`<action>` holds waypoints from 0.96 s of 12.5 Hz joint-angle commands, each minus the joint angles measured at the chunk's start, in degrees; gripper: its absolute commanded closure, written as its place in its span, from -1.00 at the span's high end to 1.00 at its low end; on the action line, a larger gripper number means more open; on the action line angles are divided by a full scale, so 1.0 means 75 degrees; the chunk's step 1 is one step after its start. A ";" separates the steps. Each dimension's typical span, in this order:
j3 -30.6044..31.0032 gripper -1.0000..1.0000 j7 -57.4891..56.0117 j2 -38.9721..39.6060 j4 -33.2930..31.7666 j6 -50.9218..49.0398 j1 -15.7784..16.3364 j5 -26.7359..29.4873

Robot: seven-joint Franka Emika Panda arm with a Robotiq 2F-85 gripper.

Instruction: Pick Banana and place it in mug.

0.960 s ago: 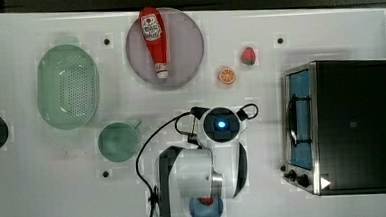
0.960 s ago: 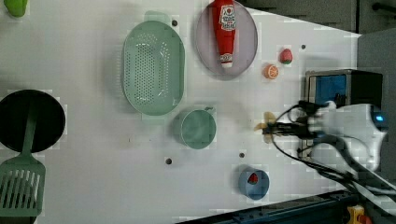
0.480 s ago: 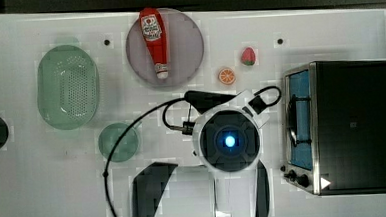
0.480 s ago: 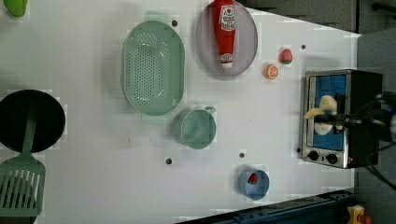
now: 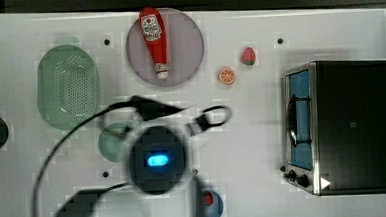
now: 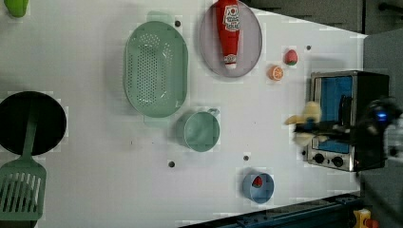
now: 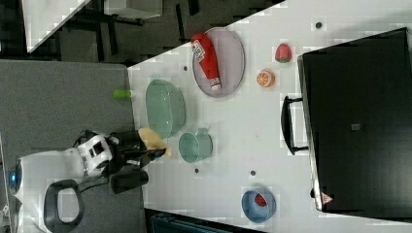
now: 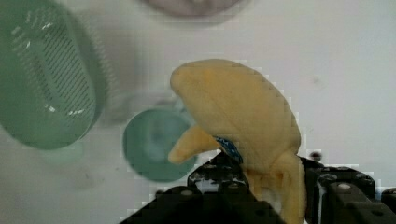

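The pale yellow banana [image 8: 243,121] hangs high above the table, with my gripper [image 8: 275,186] shut on its lower end. In the right view the banana [image 7: 153,141] sticks out of the gripper [image 7: 145,149] to the right view's left of the mug [image 7: 194,146]. In the left view the banana [image 6: 308,122] appears in front of the oven. The teal mug [image 5: 111,142] stands upright below the colander; my arm [image 5: 156,160] covers its right side in the top view. Seen from the wrist, the mug [image 8: 154,144] lies just beside the banana's tip.
A green colander [image 5: 67,87] sits close to the mug. A ketchup bottle [image 5: 155,40] lies on a purple plate [image 5: 185,51]. An orange slice [image 5: 226,75], a strawberry [image 5: 248,56], a toaster oven [image 5: 349,125] and a blue cup [image 5: 212,206] stand further off.
My arm has risen with the banana held in the gripper and has shifted toward the top view's left, so that it now overlaps the mug.
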 commanded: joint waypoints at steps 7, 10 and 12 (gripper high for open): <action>0.2037 -0.37 0.4363 0.1473 -0.0080 0.1549 0.0402 -0.0156; 0.2159 -0.37 0.5140 0.2140 -0.0075 0.1998 0.0401 -0.1099; 0.2149 -0.37 0.5150 0.2496 -0.0071 0.2316 0.0400 -0.1327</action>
